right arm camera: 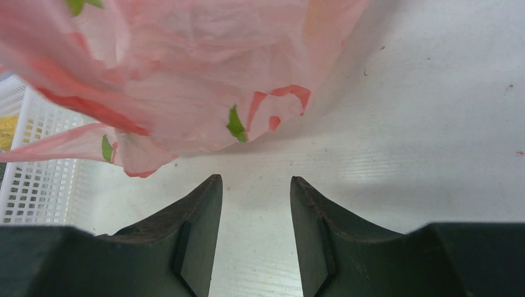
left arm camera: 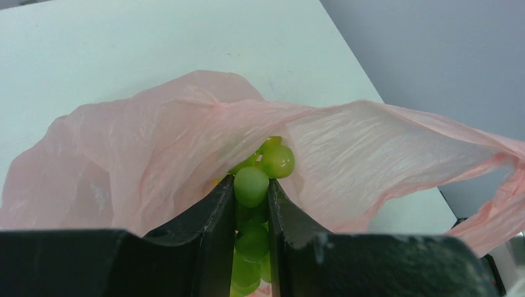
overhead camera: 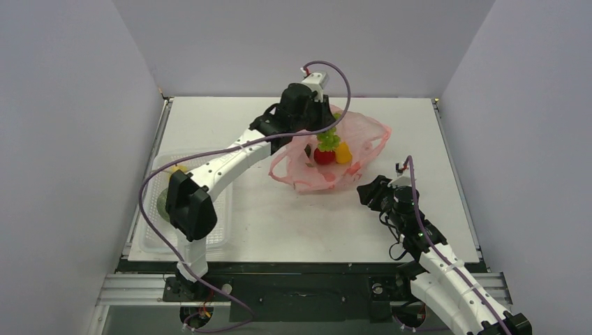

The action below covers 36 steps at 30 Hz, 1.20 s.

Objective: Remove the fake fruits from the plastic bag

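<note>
gripping the grape bunch (left arm camera: pixel 277 161) in the mouth of the plastic bag (left arm camera: pixel 155 142), the left gripper (left arm camera: pixel 249 185) must next lift it clear; the right gripper (right arm camera: pixel 255 185) stands parted, empty, beside the bag.

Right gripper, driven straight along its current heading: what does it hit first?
Most likely the plastic bag: its crumpled pink edge lies directly ahead of the open right gripper, with only bare table between. Depth is unclear, so a downward tilt could touch the table first.
</note>
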Motion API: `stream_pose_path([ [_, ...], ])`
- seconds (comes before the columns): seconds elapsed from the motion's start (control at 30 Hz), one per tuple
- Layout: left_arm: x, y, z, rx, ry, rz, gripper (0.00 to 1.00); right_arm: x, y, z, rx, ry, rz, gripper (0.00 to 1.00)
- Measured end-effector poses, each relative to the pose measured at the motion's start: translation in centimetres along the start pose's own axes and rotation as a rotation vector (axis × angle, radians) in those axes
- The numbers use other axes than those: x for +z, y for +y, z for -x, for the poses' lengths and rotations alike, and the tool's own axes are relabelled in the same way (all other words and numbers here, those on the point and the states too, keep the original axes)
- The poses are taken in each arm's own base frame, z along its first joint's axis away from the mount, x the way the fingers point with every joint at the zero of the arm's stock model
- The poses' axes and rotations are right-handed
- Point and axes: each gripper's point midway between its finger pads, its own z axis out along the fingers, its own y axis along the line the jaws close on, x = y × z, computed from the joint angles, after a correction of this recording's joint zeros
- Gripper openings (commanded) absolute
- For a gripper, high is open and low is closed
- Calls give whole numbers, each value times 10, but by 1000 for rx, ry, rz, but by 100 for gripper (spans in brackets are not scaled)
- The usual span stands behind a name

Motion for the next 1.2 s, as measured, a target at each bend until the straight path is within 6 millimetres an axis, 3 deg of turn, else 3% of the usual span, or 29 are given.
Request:
stream_pose_path([
  [0.2,-59,26,11,-60,19,-13,0,0,0,0,0,-1,-1,41],
  [0.33,-87,38,3,-94,84,-32,0,0,1,-1,-3,1,3,41],
  [0.43,-92,44,-18,-113,139,-35,0,1,1,-1,-4,4,3,41],
  [0.57,-108,62,-69,-141,240,20,0,2,2,-3,-5,10,4,41],
  [0.63,-123,75,-76,-139,253,70,0,1,2,-3,-5,10,6,41],
  [0.73,-153,102,-57,-112,175,173,0,2,2,-2,-5,9,6,41],
  [0.9,-252,162,1,-38,-119,469,0,2,2,-3,-5,12,5,41],
  [1.0,-303,182,15,0,-243,619,0,2,2,-4,-6,15,3,41],
  [1.1,-319,203,9,10,-261,725,0,3,1,-5,-6,19,0,41],
  [1.2,-309,236,-22,0,-182,826,0,3,1,-4,-6,19,-1,41],
])
